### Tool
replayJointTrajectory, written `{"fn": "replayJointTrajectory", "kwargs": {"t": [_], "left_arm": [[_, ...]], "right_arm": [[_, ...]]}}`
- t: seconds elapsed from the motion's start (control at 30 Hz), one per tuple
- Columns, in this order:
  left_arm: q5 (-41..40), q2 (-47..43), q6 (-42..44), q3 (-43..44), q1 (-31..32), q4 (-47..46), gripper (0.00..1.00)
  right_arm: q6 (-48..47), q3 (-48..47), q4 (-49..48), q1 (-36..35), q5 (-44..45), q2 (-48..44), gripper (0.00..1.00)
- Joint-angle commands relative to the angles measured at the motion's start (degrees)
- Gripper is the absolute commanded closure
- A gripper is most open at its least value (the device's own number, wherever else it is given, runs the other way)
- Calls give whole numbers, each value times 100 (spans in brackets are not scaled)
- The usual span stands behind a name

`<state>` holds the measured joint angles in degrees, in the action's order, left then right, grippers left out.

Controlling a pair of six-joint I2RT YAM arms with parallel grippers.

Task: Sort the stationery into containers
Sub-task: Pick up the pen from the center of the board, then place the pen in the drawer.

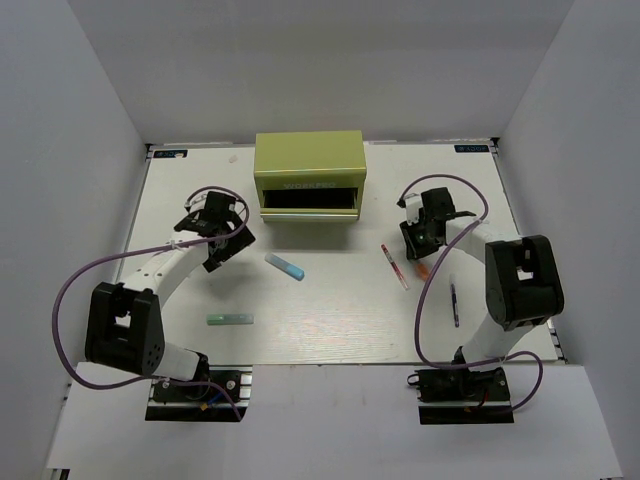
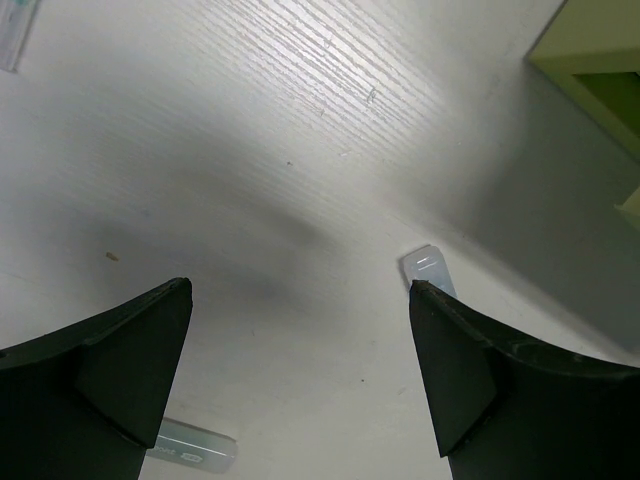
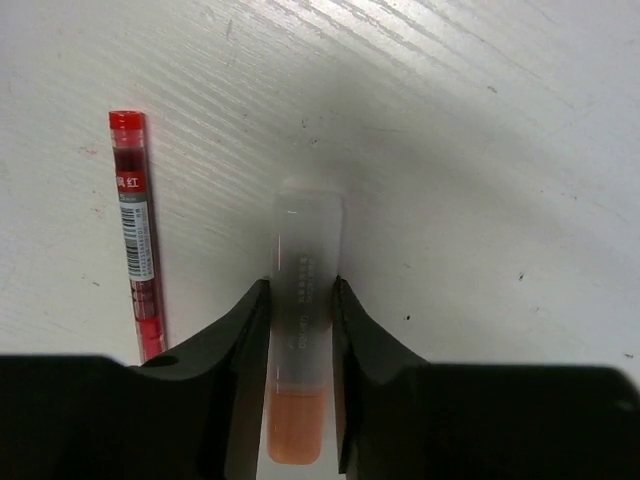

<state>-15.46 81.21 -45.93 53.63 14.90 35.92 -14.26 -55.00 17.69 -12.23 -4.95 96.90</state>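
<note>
Top external view, stock as counted.

Containers: one olive yellow-green tool chest [image 1: 310, 160] stands at the far middle of the table [image 1: 330, 345]. Its front faces the arms and shows a wide dark opening.

Markers: three.
- One light-blue/white marker [image 1: 285, 266] lies slantwise near the centre, in front of the chest.
- One pale green marker [image 1: 230, 319] lies level, closer to the arm bases and well apart from the chest.
- One orange/grey marker [image 3: 300, 330] lies flat on the table, right of centre.

Pens: two.
- One thin red-white pen [image 1: 394, 266] lies just beside the orange/grey marker.
- One thin dark blue pen [image 1: 454, 303] lies further right, near the right arm.

Grippers: two.
- In its wrist view, the left gripper [image 2: 300, 290] has its fingers spread wide, with bare table and the ends of two markers showing between them.
- The right gripper [image 3: 300, 285] is down at the table with its fingers pressed against both sides of the orange/grey marker's clear cap. The orange end points back toward the wrist.

Surface: white board with a fine wood grain.

Room: plain white walls on three sides.
</note>
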Motion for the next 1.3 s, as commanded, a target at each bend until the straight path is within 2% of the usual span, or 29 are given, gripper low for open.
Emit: {"fn": "replayJointTrajectory", "kwargs": {"t": [0.0,0.07,0.13,0.17,0.23,0.27,0.33,0.37,0.5,0.63,0.77,1.03,1.1,1.17,1.2,1.27], "left_arm": [[324,-176,-380,148,-223,55,0],[456,-71,-434,148,-302,108,0],[728,105,-434,210,-355,170,0],[842,106,-504,210,-356,170,0],[1264,167,-706,96,-356,29,0],[1500,167,-820,17,-356,-32,0],[1686,45,-1250,-238,-233,-208,2],[1887,44,-1382,-308,-233,-269,3],[2249,-26,-1945,-476,-171,-367,3],[2189,-26,-2480,-414,-49,-253,3],[2188,96,-2859,-362,22,-358,2],[1933,711,-2965,129,356,-289,2],[1863,896,-3018,288,479,-139,2],[1792,1221,-3018,560,540,185,2],[1732,1309,-3018,631,610,257,2],[1679,1423,-3018,684,672,327,2]], "right_arm": [[-277,-89,189,97,-470,66,74],[-480,-264,287,159,-943,-13,81],[-1206,-361,524,142,-1305,-363,87],[-1445,-493,577,142,-1890,-478,87],[-2409,-633,840,107,-2236,-960,87],[-2876,-782,945,72,-2891,-1111,87],[-3413,-1047,1227,-33,-3186,-1278,89],[-3730,-1274,1402,-69,-3614,-1297,89],[-4400,-2136,1851,-411,-4276,-1183,90],[-4655,-2725,1756,-859,-4365,-946,89],[-4656,-3576,1500,-1430,-3936,-219,87],[-4349,-5019,1087,-1844,-3056,1127,86],[-4296,-5466,1192,-1888,-2899,1417,75],[-4269,-5713,1385,-1915,-2845,1638,50],[-4086,-5767,1360,-1915,-2793,1682,30],[-4023,-5671,1316,-1906,-2783,1657,18]]}}
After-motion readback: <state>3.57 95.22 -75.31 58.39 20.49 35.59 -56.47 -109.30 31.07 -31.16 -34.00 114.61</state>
